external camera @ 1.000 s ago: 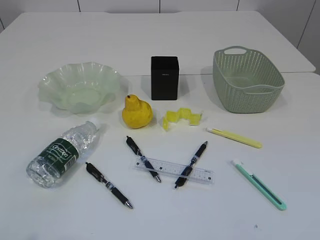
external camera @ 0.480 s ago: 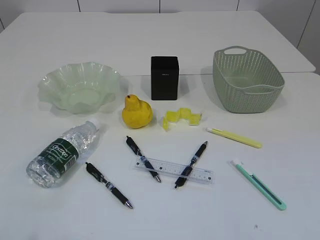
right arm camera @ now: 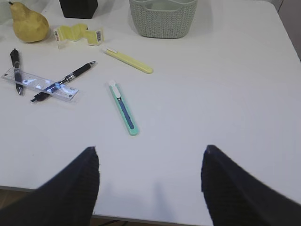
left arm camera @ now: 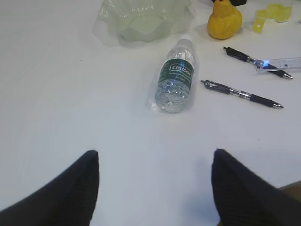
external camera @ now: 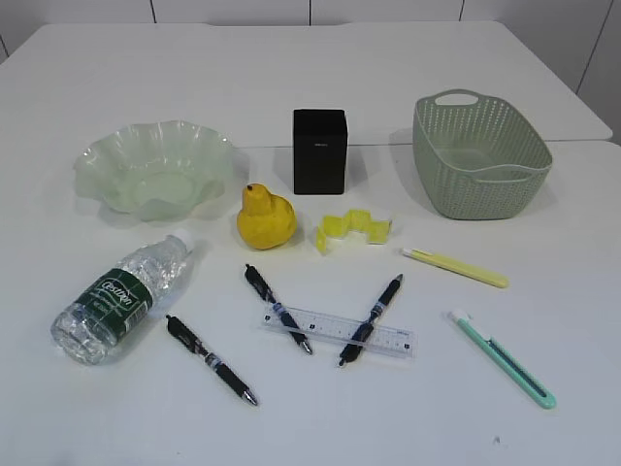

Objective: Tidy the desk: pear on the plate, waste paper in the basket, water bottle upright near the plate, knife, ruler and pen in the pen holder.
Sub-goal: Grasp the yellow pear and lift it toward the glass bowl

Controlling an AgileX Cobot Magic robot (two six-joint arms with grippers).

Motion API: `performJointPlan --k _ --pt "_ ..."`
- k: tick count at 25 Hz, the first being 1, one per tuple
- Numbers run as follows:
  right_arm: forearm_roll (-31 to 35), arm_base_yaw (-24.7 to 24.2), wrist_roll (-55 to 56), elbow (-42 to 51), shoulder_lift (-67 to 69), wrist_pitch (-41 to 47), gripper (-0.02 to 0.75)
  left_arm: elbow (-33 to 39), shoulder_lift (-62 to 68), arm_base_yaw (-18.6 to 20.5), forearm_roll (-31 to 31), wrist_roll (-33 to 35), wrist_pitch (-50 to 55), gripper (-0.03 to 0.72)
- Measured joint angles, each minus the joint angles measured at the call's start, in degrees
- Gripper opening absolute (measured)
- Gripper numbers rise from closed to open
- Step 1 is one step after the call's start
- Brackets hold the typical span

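At the exterior frame's left, the ruffled plate (external camera: 153, 168) sits above the water bottle (external camera: 121, 296), which lies on its side. The pear (external camera: 265, 218) stands centre, just below the black pen holder (external camera: 319, 150). The basket (external camera: 479, 155) occupies the upper right. Left gripper (left arm camera: 155, 188) and right gripper (right arm camera: 150, 186) hover released, grasping nothing.

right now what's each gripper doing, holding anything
Left gripper: open, holding nothing.
Right gripper: open, holding nothing.
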Motion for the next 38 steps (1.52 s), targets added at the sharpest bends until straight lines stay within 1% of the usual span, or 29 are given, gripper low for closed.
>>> performJointPlan --k 21,29,38 --pt "0.0 0.0 0.0 0.0 0.0 0.0 0.508 0.0 0.0 0.0 0.0 0.0 0.0 0.528" --pt "1.8 0.0 0.0 0.0 0.0 -0.13 0.508 0.0 0.0 0.0 0.0 0.0 0.0 0.528" --pt "2.23 0.0 0.1 0.0 0.0 -0.46 0.508 0.0 0.0 0.0 0.0 0.0 -0.1 0.527"
